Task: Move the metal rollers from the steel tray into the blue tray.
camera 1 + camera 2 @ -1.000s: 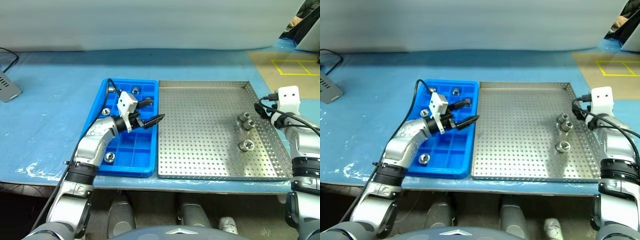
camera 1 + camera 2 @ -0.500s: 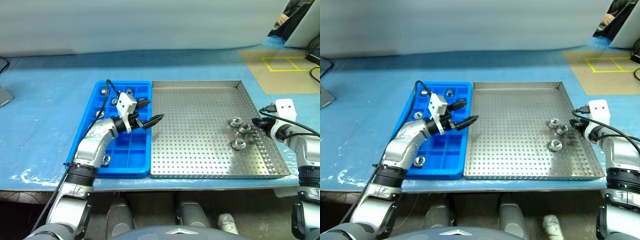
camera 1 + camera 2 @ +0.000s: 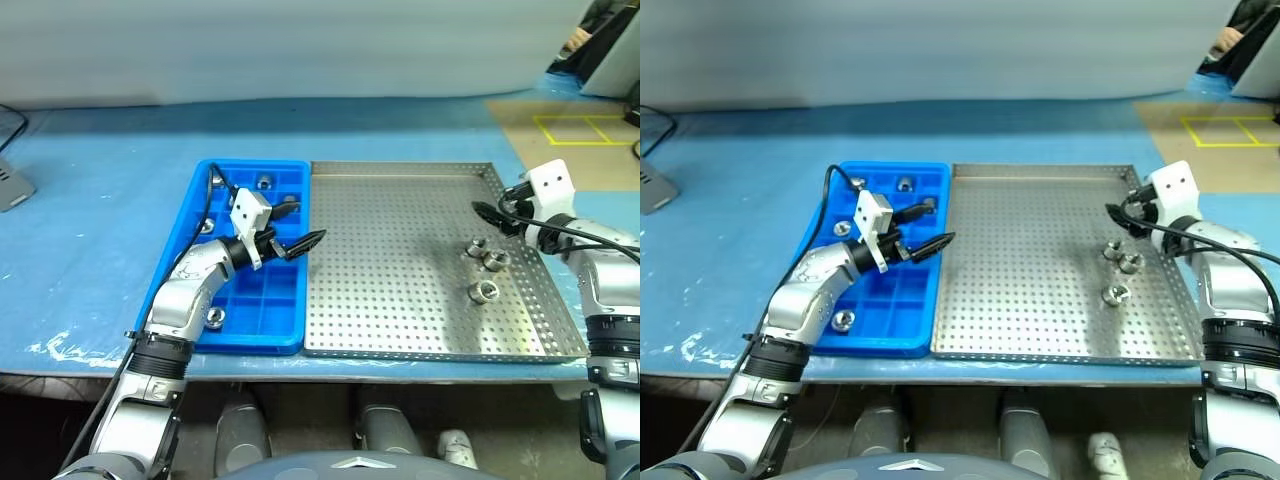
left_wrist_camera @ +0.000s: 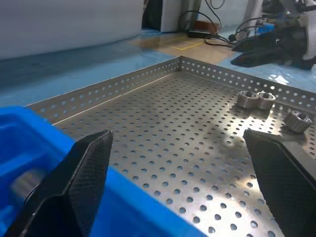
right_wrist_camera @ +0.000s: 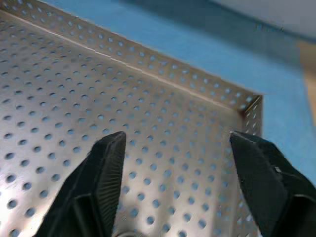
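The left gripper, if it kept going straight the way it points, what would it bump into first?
Probably the steel tray. The left gripper, open and empty, hovers at the blue tray edge pointing across the steel tray's floor; beyond lie three metal rollers. Depth is unclear.

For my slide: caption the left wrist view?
Open left gripper spans blue tray and steel tray; three metal rollers ahead.

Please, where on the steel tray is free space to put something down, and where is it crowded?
The steel tray is bare across its whole middle and left part, from the border with the blue tray to the metal rollers. It is crowded only near the right rim: three rollers lie close together there, and the right gripper hangs over that side, jaws open.
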Robot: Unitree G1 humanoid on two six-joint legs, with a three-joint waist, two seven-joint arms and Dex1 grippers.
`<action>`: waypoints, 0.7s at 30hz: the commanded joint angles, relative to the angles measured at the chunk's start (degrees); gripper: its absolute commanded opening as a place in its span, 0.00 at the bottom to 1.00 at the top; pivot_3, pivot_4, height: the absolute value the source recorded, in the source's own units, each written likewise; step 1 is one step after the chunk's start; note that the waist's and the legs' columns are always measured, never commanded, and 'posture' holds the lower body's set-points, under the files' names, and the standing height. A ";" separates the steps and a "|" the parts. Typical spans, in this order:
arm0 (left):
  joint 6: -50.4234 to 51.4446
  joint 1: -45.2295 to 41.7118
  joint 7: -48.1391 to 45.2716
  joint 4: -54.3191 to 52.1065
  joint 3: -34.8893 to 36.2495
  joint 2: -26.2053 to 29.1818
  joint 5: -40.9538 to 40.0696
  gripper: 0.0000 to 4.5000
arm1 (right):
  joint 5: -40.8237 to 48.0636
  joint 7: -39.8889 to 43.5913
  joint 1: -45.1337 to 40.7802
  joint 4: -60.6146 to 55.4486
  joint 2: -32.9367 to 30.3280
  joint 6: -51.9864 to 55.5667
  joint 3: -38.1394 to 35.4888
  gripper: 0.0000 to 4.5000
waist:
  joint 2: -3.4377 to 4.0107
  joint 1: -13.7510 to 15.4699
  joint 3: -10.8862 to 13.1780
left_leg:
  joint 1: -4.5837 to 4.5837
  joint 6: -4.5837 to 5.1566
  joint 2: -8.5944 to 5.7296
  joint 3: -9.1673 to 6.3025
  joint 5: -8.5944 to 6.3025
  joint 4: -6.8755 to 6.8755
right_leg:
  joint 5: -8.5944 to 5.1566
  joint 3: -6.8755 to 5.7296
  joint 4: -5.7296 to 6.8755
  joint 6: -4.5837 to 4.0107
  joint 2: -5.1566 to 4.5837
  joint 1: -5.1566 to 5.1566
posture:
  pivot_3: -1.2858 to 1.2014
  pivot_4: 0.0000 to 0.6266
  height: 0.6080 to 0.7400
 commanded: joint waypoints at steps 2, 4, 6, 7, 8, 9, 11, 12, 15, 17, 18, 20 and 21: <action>-0.77 -0.29 0.18 -2.26 -0.02 -0.64 -0.11 1.00 | 4.19 6.05 0.28 -3.65 -2.23 2.65 -0.34 0.83 | 0.00 0.67 0.00 | -0.01 0.16 -0.10 0.09 -0.09 0.01 | -0.01 0.02 -0.08 0.01 -0.11 0.04 | 0.45 0.24 1.00; -0.70 -0.23 0.13 -2.30 0.11 -0.69 -0.14 1.00 | 3.72 8.27 1.47 -4.14 -3.77 3.52 1.11 0.83 | 0.00 1.05 0.00 | -0.03 0.25 -0.11 0.13 -0.16 0.03 | -0.02 0.02 -0.15 0.03 -0.14 0.07 | 0.45 0.24 1.00; -0.69 -0.01 0.14 -2.37 0.28 -0.67 -0.11 1.00 | 3.69 9.22 1.81 -3.66 -4.56 4.28 1.39 0.83 | 0.00 1.06 0.00 | -0.07 0.28 -0.10 0.13 -0.18 0.02 | -0.04 0.00 -0.18 0.07 -0.15 0.07 | 0.45 0.24 1.00; -0.66 0.10 0.14 -2.45 0.32 -0.62 -0.12 1.00 | 3.64 9.61 1.89 -3.50 -4.95 4.76 1.56 0.83 | 0.00 1.00 0.00 | -0.06 0.28 -0.10 0.14 -0.18 0.02 | -0.04 0.01 -0.18 0.07 -0.15 0.06 | 0.45 0.24 1.00; -0.63 0.27 0.14 -2.58 0.34 -0.57 -0.13 1.00 | 3.58 10.48 2.21 -3.27 -5.56 5.28 1.90 0.83 | 0.00 0.99 0.00 | -0.07 0.28 -0.10 0.14 -0.18 0.02 | -0.04 0.01 -0.18 0.08 -0.15 0.05 | 0.45 0.24 1.00; -0.61 0.41 0.15 -2.68 0.35 -0.52 -0.13 1.00 | 3.43 11.34 2.58 -3.11 -6.15 5.74 2.27 0.83 | 0.00 0.99 0.00 | -0.06 0.28 -0.10 0.14 -0.18 0.02 | -0.05 0.01 -0.17 0.08 -0.14 0.05 | 0.45 0.24 1.00; -0.57 0.56 0.19 -2.79 0.37 -0.48 -0.11 1.00 | 3.00 12.64 3.35 -2.27 -7.18 6.37 2.93 0.83 | 0.00 0.99 0.00 | -0.05 0.28 -0.09 0.14 -0.18 0.02 | -0.05 0.01 -0.17 0.09 -0.14 0.05 | 0.45 0.24 1.00; -0.56 0.57 0.23 -2.81 0.37 -0.47 -0.10 1.00 | 2.83 13.18 3.74 -1.82 -7.57 6.61 3.27 0.83 | -0.01 0.98 0.00 | -0.04 0.28 -0.10 0.14 -0.18 0.02 | -0.06 0.01 -0.17 0.09 -0.15 0.05 | 0.45 0.24 1.00; -0.46 0.61 0.35 -2.98 0.38 -0.48 -0.12 1.00 | 3.13 13.69 4.33 -1.09 -7.75 9.26 3.76 0.83 | -0.01 0.93 0.00 | -0.04 0.27 -0.09 0.14 -0.18 0.03 | -0.06 0.01 -0.16 0.10 -0.15 0.06 | 0.45 0.24 1.00; -0.45 0.68 0.36 -3.00 0.42 -0.38 -0.09 1.00 | 2.25 12.90 4.52 1.07 -7.21 9.72 4.61 0.83 | -0.01 0.93 0.00 | -0.03 0.27 -0.10 0.14 -0.18 0.03 | -0.06 0.01 -0.16 0.11 -0.15 0.06 | 0.46 0.24 1.00; -0.43 0.69 0.37 -2.99 0.45 -0.33 -0.08 1.00 | 1.88 12.42 4.65 1.96 -6.83 9.81 5.11 0.83 | -0.01 0.94 0.00 | -0.03 0.27 -0.10 0.14 -0.18 0.03 | -0.06 0.01 -0.15 0.11 -0.15 0.06 | 0.46 0.24 1.00; -0.38 0.69 0.44 -2.99 0.48 -0.26 -0.04 1.00 | 0.65 11.13 4.72 4.37 -5.95 8.97 6.29 0.83 | -0.01 0.96 0.00 | -0.04 0.27 -0.10 0.14 -0.18 0.03 | -0.06 0.01 -0.16 0.11 -0.16 0.06 | 0.46 0.24 1.00; -0.26 0.69 0.44 -3.00 0.43 -0.19 0.00 1.00 | 0.02 10.66 4.51 6.28 -5.40 7.97 6.87 0.83 | -0.01 0.95 0.01 | -0.04 0.27 -0.10 0.14 -0.18 0.03 | -0.06 0.01 -0.16 0.10 -0.16 0.06 | 0.46 0.24 1.00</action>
